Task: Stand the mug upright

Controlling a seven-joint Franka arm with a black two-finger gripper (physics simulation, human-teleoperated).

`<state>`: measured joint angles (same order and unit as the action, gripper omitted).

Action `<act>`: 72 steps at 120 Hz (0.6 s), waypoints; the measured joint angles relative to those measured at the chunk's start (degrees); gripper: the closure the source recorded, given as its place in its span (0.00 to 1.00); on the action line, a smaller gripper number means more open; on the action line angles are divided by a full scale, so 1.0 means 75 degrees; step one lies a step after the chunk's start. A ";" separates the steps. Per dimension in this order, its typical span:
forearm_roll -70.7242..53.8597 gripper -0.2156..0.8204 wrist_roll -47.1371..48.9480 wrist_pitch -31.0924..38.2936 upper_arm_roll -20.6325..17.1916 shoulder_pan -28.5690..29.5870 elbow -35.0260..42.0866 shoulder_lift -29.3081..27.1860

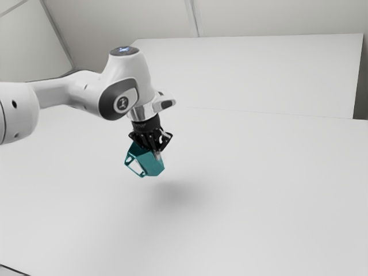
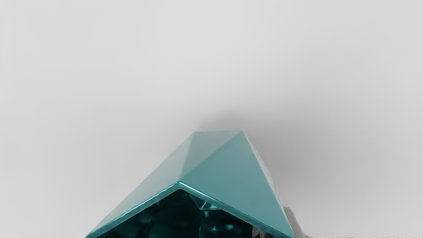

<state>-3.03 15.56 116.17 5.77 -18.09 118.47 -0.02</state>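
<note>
Claw [image 1: 156,150] clamped on the mug [image 1: 152,165] by its wall: one finger [image 2: 293,223] outside, the other partly visible inside the mouth. Mug is teal, faceted, held in the air, tilted, not upright. Mouth faces the wrist camera; handle [image 1: 134,171] on the exterior view's left side. Soft shadow [image 1: 179,194] on the white table [image 1: 264,207] below. Arm [image 1: 86,92] comes in from the exterior view's left.
</note>
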 joint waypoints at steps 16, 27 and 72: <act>-0.0057 0.96 0.0007 -0.0011 0.0029 0.0237 0.0198 -0.0056; -0.0077 0.96 0.0015 0.0015 0.0030 0.0417 0.0261 -0.0022; -0.0092 0.97 0.0050 0.0377 0.0012 0.0126 0.0403 0.0565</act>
<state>-3.72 15.93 119.00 5.86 -17.15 121.50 4.22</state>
